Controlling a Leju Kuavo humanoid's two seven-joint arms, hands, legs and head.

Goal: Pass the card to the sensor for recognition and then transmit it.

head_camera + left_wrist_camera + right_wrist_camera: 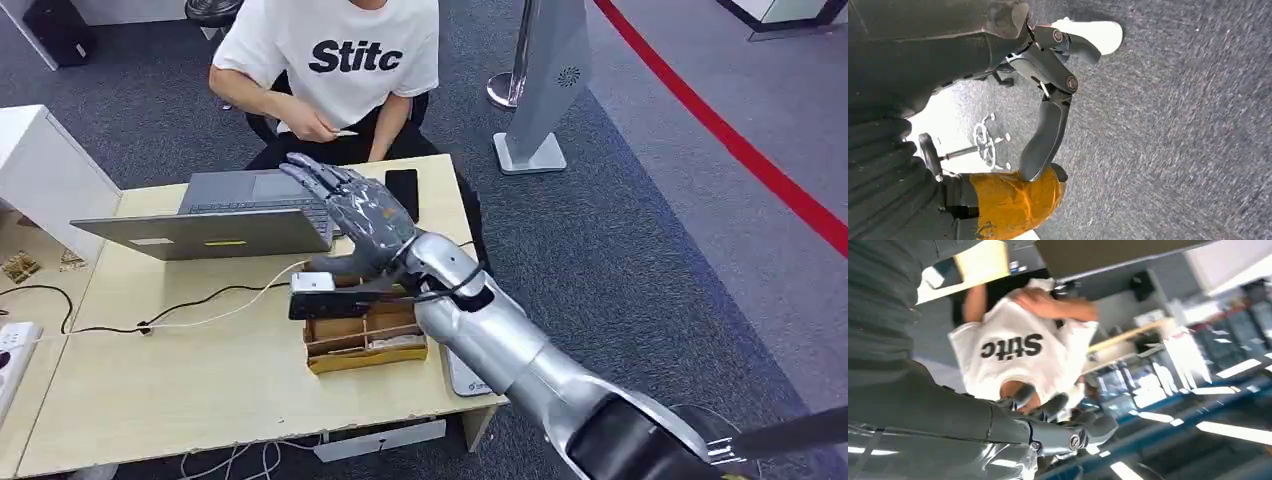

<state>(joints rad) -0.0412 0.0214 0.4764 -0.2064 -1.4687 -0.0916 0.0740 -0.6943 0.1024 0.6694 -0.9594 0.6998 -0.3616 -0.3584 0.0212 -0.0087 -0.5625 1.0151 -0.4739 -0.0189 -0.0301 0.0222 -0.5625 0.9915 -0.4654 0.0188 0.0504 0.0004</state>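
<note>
Right hand [365, 215] hangs over the middle of the bench [150, 370], palm down with its fingers stretched out and apart toward the person [335, 60] seated on the far side; I can see nothing held in it. Going down in size: the open laptop [215, 215] sits just behind it, a shallow cardboard tray [365, 340] lies beneath the forearm, and a small dark sensor [315, 295] with a white top rests at the tray's edge, just below the hand. A black phone [402, 190] lies near the bench's far edge. The card [345, 132] appears to be the thin pale slip in the person's fingers, though it is too small to be sure. Left hand [1048, 125] hangs toward the carpet, fingers loosely curled and holding nothing. To my eye the handover looks done or under way; if not, the hand must reach further.
</note>
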